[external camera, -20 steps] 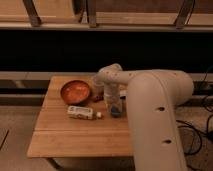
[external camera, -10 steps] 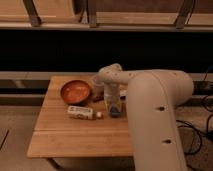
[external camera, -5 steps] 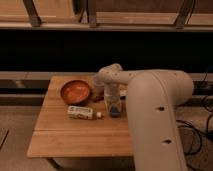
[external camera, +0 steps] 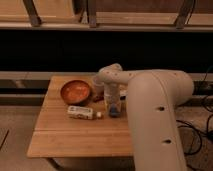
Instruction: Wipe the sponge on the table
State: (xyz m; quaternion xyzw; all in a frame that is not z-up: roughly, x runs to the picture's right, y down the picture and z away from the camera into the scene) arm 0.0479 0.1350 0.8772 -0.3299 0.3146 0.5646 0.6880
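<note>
Camera view: the pale arm (external camera: pixel 150 95) arches in from the lower right, bent over the table (external camera: pixel 65 135), wrist pointing straight down; the gripper (external camera: pixel 114 103) is right above the sponge (external camera: pixel 115 112), mid-table, just right of the bottle (external camera: pixel 81 113); its grip, can't tell; bowl (external camera: pixel 76 92) sits further left.

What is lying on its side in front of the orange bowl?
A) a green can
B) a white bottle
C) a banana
B: the white bottle lies flat on the table before the orange bowl, beside the pincer, which is down at the light-blue sponge.
</note>
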